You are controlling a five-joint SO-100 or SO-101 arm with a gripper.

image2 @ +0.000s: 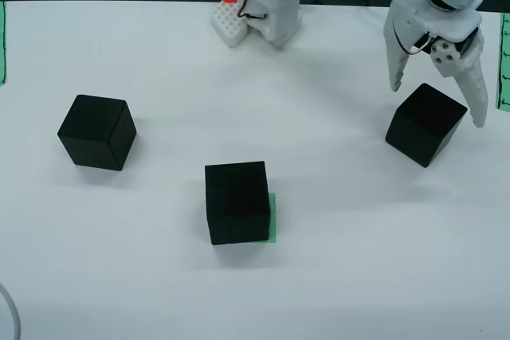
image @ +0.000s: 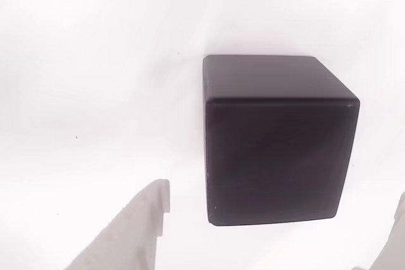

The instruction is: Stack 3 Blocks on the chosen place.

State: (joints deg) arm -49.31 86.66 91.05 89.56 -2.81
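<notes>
White gripper (image2: 438, 97) spread wide astride right block (image2: 425, 124) (not gripping) — middle block (image2: 237, 201) covers green patch (image2: 272, 216).

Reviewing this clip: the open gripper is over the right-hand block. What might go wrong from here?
1. In the view from above, the right block sits nearly square to the open gripper, but the fingers may close unevenly and twist it.
2. The middle block sits off-centre on the green striped patch, which peeks out only on its right; a stack there could end up misplaced.
</notes>
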